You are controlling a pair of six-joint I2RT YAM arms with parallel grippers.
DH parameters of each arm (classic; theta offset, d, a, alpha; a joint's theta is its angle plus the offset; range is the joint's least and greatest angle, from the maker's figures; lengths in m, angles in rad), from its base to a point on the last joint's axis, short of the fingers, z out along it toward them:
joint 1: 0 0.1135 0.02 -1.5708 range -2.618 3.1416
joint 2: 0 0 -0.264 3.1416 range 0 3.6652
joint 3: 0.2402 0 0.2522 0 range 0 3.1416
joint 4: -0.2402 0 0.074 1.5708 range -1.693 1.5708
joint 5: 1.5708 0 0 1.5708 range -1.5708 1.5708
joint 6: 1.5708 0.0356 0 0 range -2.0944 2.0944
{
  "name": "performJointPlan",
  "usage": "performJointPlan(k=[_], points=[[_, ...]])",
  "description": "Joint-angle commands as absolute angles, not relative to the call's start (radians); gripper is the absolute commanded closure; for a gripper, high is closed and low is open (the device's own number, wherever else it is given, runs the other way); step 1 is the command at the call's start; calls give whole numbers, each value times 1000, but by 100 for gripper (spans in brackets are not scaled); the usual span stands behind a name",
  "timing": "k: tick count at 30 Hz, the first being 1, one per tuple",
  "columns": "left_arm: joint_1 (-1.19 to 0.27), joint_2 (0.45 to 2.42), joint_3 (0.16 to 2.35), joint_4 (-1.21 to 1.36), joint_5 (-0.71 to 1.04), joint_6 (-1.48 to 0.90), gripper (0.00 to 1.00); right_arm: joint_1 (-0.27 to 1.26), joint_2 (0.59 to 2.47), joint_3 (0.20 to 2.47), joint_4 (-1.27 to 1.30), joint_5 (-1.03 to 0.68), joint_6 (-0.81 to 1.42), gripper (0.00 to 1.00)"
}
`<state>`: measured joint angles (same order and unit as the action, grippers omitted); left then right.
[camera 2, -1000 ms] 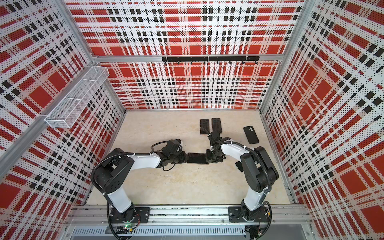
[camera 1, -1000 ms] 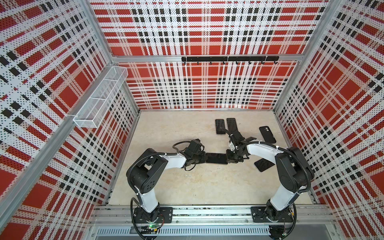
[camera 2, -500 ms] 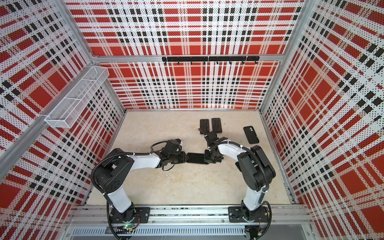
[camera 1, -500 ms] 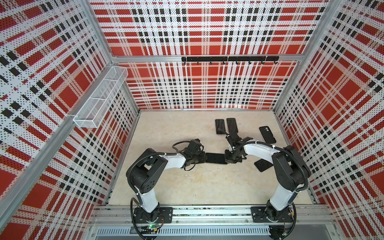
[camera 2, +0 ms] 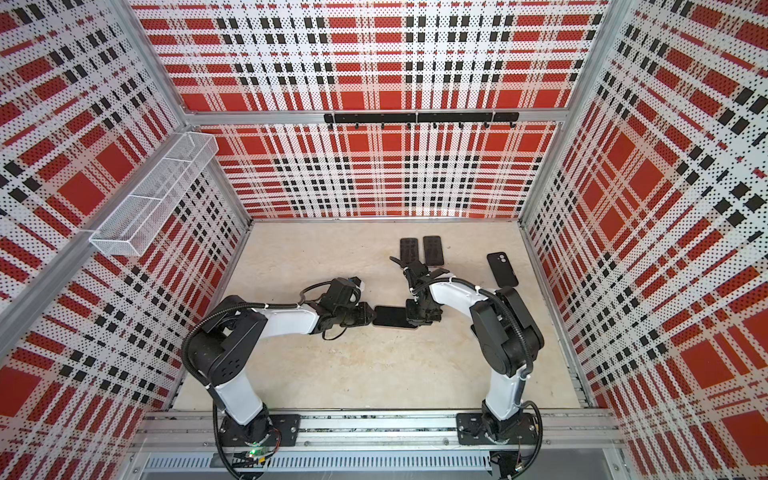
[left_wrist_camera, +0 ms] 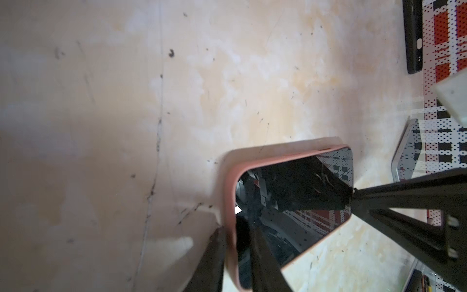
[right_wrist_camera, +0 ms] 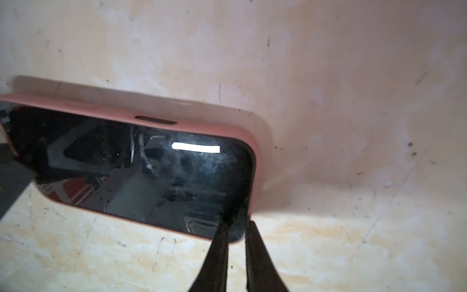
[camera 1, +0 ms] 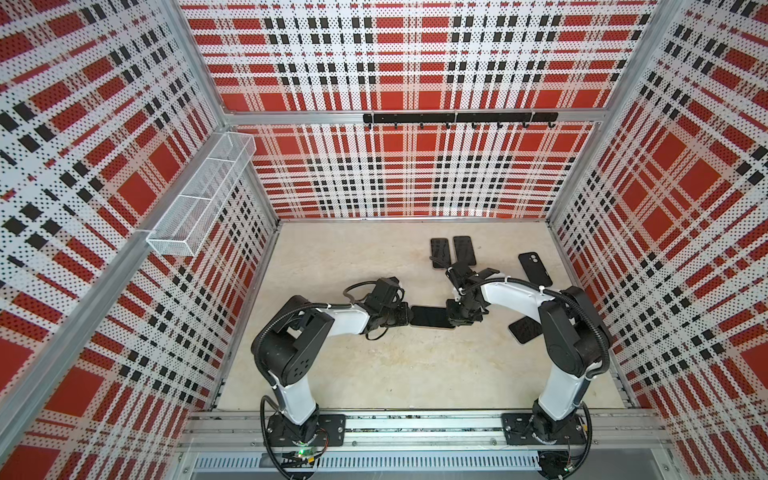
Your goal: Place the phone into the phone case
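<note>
The phone (camera 1: 430, 317) lay screen-up mid-tabletop (camera 1: 374, 374), already sitting in the pink phone case (right_wrist_camera: 192, 118), with pink rim visible round the glass in both wrist views. Its long axis ran left-right across both top views, straight between the two arms, so each short end faced one tool. The left tool (left_wrist_camera: 235, 252) was clamped on the left short end, one finger over the glass and the other outside the rim. The right tool (right_wrist_camera: 237, 228) sat at the opposite end, on a corner. Its fingers were close with a narrow gap, one tip over the glass, the other just outside the rim; whether it pinched or only pressed couldn't be told. Both arms were equally near and both touching, so neither needed to travel. Judged stage: seating nearly done, with that right-end corner probably the last bit to press home. The next move would likely be a push down there while the left end was held. Counts: two arms, two tools, one cased phone. There were four other dark phone-sized items. A back pair (camera 1: 440, 253) lay side by side near the rear wall, phones or cases unclear. A black case (camera 1: 535, 269) with a camera cutout lay toward the right wall, and a bare phone (camera 1: 524, 330) lay partly under the right arm.
</note>
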<state>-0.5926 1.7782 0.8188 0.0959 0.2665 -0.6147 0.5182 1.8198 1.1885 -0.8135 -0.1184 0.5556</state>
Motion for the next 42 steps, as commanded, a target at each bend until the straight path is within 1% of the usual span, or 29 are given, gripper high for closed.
performJointPlan(k=[1, 6, 14, 15, 17, 18, 19, 24, 26, 29, 32, 36, 39, 42], points=[[-576, 1819, 834, 45, 264, -579, 76, 477, 1823, 1243, -923, -111, 467, 82], [-573, 1834, 853, 36, 262, -569, 76, 448, 1868, 1306, -919, -140, 412, 81], [-575, 1864, 870, 36, 265, -572, 77, 433, 1951, 1357, -867, -218, 364, 82], [-575, 1866, 874, 37, 264, -572, 78, 434, 1962, 1363, -860, -228, 359, 83], [-578, 1873, 880, 35, 267, -574, 87, 434, 1977, 1368, -853, -242, 353, 87], [-581, 1874, 882, 36, 266, -578, 90, 434, 1979, 1368, -849, -251, 353, 87], [-583, 1876, 884, 35, 268, -582, 90, 433, 1978, 1369, -851, -255, 353, 87], [-569, 1829, 912, 1, 267, -585, 85, 414, 1874, 1371, -849, -226, 348, 87], [-565, 1804, 945, -56, 236, -562, 82, 403, 1870, 1376, -836, -218, 330, 87], [-567, 1747, 952, -93, 211, -562, 78, 402, 1916, 1401, -814, -213, 290, 93], [-592, 1676, 905, -100, 183, -593, 70, 402, 1986, 1438, -787, -216, 260, 95], [-632, 1592, 813, -87, 154, -649, 65, 402, 2060, 1483, -775, -203, 239, 96], [-666, 1544, 745, -53, 144, -706, 64, 405, 2057, 1463, -768, -210, 238, 97], [-695, 1507, 676, 9, 154, -767, 62, 411, 1999, 1384, -758, -229, 244, 97]])
